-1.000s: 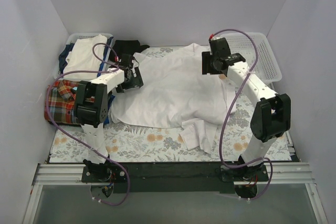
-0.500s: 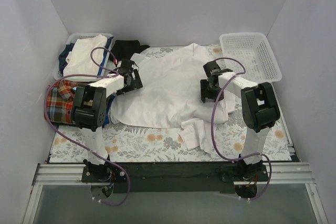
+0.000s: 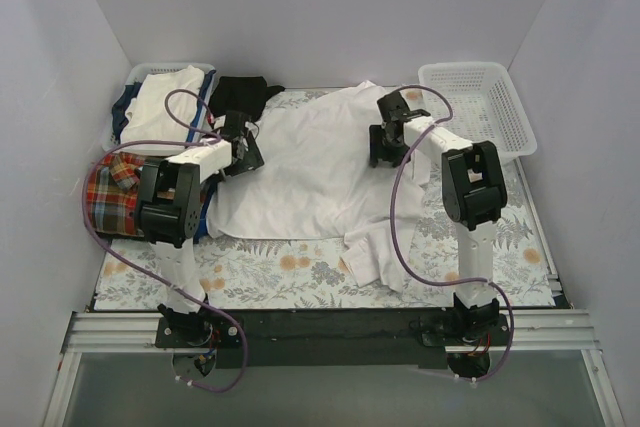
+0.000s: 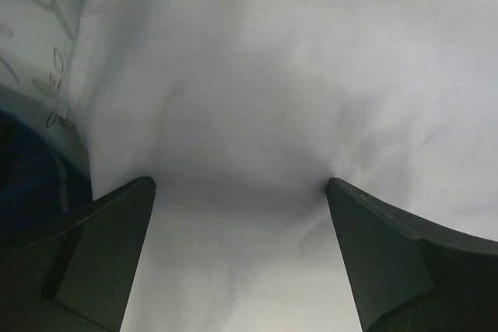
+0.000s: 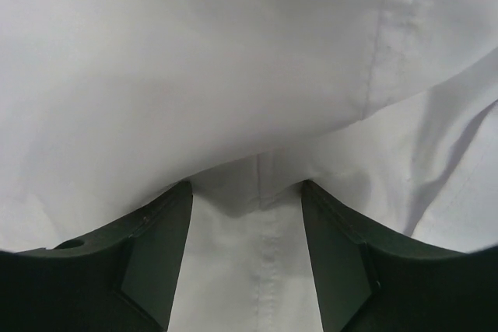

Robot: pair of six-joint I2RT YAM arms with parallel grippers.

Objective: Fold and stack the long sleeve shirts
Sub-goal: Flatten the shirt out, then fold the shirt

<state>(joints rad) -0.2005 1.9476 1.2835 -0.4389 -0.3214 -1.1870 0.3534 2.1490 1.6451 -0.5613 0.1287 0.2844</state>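
The white shirt (image 3: pixel 310 167) lies spread across the floral table cover, with a sleeve bunched at the near right. The plaid shirt (image 3: pixel 110 192) lies crumpled at the left edge, partly behind my left arm. My left gripper (image 3: pixel 245 147) is low on the white shirt's left edge. In its wrist view (image 4: pixel 240 188) the jaws stand wide open against white fabric (image 4: pixel 257 75). My right gripper (image 3: pixel 386 143) is low on the shirt's far right part. In its wrist view (image 5: pixel 246 188) the jaws are open astride a fold and a stitched seam (image 5: pixel 268 254).
A small black garment (image 3: pixel 243 93) lies at the far left of the cover. A basket (image 3: pixel 140 72) holding folded clothes stands at the far left. A white basket (image 3: pixel 478 107) stands at the far right. White walls close in three sides.
My right gripper came down from near the white basket onto the white shirt, then moved toward the far side. My left gripper has hardly moved.
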